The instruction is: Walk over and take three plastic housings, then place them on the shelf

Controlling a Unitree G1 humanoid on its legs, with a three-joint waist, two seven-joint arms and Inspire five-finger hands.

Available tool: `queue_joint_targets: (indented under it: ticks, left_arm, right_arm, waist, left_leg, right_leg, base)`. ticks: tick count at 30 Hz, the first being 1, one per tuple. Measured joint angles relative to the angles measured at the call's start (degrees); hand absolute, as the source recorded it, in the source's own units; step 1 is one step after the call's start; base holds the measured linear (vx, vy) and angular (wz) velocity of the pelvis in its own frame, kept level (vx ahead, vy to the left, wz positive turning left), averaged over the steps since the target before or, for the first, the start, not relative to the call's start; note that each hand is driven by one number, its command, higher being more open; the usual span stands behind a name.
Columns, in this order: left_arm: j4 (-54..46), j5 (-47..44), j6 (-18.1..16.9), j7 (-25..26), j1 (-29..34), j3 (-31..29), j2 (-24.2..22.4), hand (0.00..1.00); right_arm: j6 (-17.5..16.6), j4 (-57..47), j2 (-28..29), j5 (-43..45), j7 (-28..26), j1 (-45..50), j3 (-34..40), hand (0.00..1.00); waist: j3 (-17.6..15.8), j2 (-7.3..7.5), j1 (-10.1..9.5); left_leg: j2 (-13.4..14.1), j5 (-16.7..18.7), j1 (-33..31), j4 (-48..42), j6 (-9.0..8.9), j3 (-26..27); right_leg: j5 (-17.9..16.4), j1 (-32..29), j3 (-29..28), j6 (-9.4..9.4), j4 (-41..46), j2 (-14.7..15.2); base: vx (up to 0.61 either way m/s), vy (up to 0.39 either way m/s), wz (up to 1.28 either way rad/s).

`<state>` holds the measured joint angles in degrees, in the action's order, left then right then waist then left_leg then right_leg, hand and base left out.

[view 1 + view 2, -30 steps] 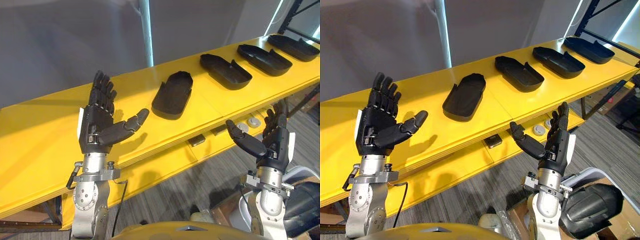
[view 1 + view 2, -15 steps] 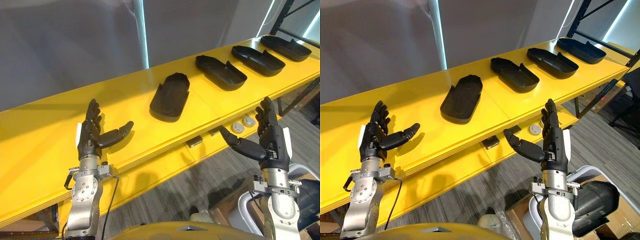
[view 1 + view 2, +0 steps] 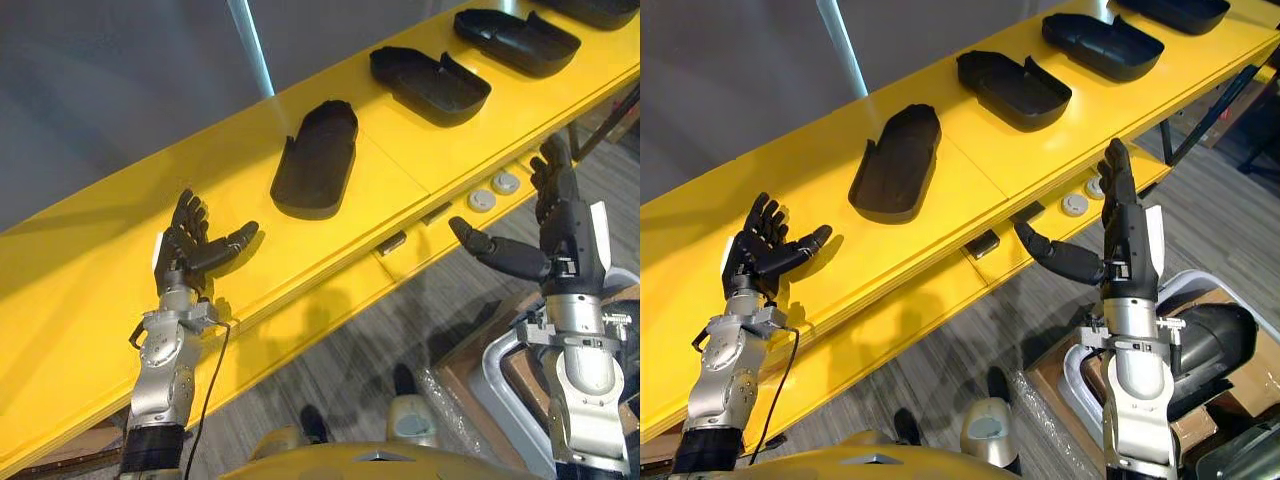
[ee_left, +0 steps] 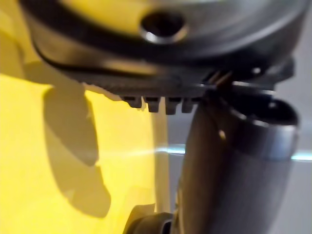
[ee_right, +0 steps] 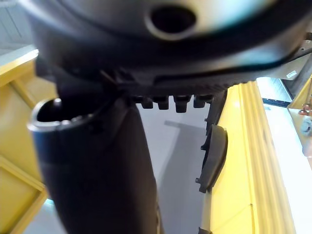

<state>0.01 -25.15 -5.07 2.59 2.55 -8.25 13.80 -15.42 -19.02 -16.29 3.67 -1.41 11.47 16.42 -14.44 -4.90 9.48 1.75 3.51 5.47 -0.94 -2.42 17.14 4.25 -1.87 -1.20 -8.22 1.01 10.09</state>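
Several black plastic housings lie in a row on the yellow table (image 3: 90, 240). The nearest housing (image 3: 316, 160) lies at the middle, a second housing (image 3: 430, 84) behind it to the right, and a third housing (image 3: 518, 40) farther right. My left hand (image 3: 186, 252) is raised over the table's front left part, open and empty, well left of the nearest housing. Off the table's front edge my right hand (image 3: 560, 235) is held upright over the floor, open, holding nothing. One housing (image 5: 214, 156) appears edge-on in the right wrist view.
A lower yellow shelf (image 3: 300, 335) runs under the tabletop, with two round silver discs (image 3: 494, 192) and a small dark block (image 3: 392, 243) on it. Grey carpet floor lies in front. A cardboard box (image 3: 1240, 385) with a dark housing (image 3: 1210, 345) sits at the lower right.
The camera has tilted down and closer, so the table sits higher in view. My left hand reaches slightly farther over the table. My right hand stays upright and open.
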Motion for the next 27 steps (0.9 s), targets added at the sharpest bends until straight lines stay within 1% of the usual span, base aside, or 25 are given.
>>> queue_joint_targets:
  ticks: [5,7,13,18,22,27]
  left_arm:
    - [0.93,-2.13,0.05,-2.76,-1.71,0.02,2.94,1.00]
    - [1.86,-3.16,0.05,-3.75,-2.83,0.04,3.18,1.00]
    - [2.14,-4.44,0.20,-4.76,-2.83,0.53,3.18,1.00]
    - [2.12,-11.30,0.01,-9.12,-2.05,1.54,3.11,1.00]
    - [2.07,-13.66,0.02,-11.66,-1.38,2.40,3.05,1.00]
    - [1.69,-18.21,-0.01,-15.54,0.38,5.32,2.97,1.00]
  right_arm:
    - [0.00,-0.01,0.00,-0.06,-2.21,0.08,0.00,1.00]
    - [-0.01,-0.14,0.00,-0.06,-2.59,0.01,-0.01,1.00]
    - [-0.05,-2.59,0.00,-0.04,-3.64,0.45,0.00,1.00]
    - [-0.05,-3.65,0.00,-0.07,-4.87,1.30,-0.06,1.00]
    - [-0.05,-3.65,0.00,-0.10,-4.88,1.43,-0.14,1.00]
    - [-0.06,-3.65,0.00,-0.37,-4.84,2.81,-0.20,1.00]
  waist:
    - [-1.53,-0.07,0.14]
    - [-2.09,-0.14,0.09]
    - [-2.48,-0.66,0.29]
    - [-2.60,-1.02,0.30]
    - [-2.59,-1.04,0.43]
    - [-2.54,-1.10,0.79]
  left_leg:
    - [-0.25,0.03,0.24,0.03,0.01,0.45]
    - [-0.30,0.03,0.38,0.03,0.00,0.52]
    - [-0.30,0.14,0.88,0.12,-0.11,1.16]
    - [-0.34,0.10,1.07,0.17,-0.06,1.15]
    - [-0.51,0.06,1.34,0.17,0.00,0.92]
    - [-1.00,0.07,2.05,0.30,0.11,0.61]
  right_leg:
    - [-0.01,-0.03,-0.50,-0.01,0.21,0.20]
    - [-0.04,-0.05,-0.55,-0.01,0.44,0.25]
    - [-0.26,-0.07,-1.00,0.16,0.92,0.20]
    - [-0.25,0.05,-1.01,0.15,0.93,0.25]
    - [-0.25,0.31,-0.64,0.13,0.92,0.45]
    - [-0.43,1.09,-0.52,-0.23,0.91,0.93]
  base:
    - [-0.01,-0.005,-0.03]
    - [-0.04,-0.014,-0.02]
    - [-0.03,-0.014,-0.05]
    - [0.00,0.000,0.00]
    - [0.00,-0.006,0.01]
    - [-0.02,-0.004,0.02]
